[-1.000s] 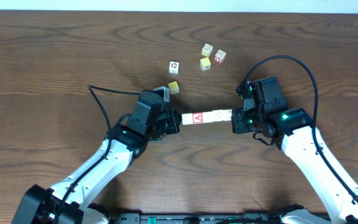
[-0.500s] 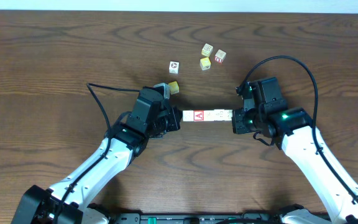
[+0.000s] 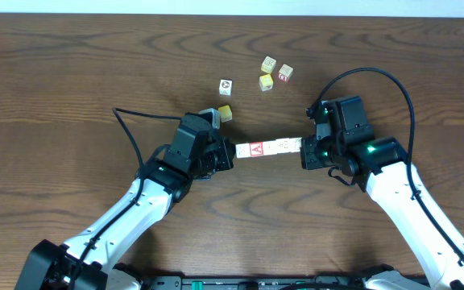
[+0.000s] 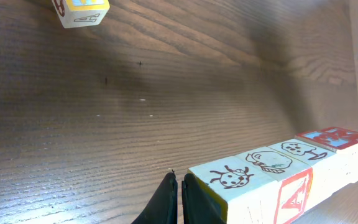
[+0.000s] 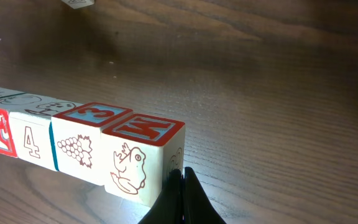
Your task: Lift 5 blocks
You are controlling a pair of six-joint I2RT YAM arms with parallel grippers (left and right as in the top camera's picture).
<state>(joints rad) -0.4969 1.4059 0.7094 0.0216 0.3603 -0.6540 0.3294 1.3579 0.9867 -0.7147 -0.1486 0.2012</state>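
My left gripper [image 3: 230, 155] and right gripper [image 3: 303, 155], both pinched shut, squeeze the row of small wooden picture cubes [image 3: 268, 148] end to end, and it just nudged up, already well above the table.

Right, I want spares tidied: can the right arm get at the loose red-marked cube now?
Probably not. Its shut fingers press one end of the row of blocks against the left fingers. The way to that cube looks clear, but leaving would likely drop the row.

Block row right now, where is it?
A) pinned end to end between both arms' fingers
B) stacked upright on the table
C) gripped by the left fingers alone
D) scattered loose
A: the row of blocks lies level, left fingers at one end, right fingers at the other.
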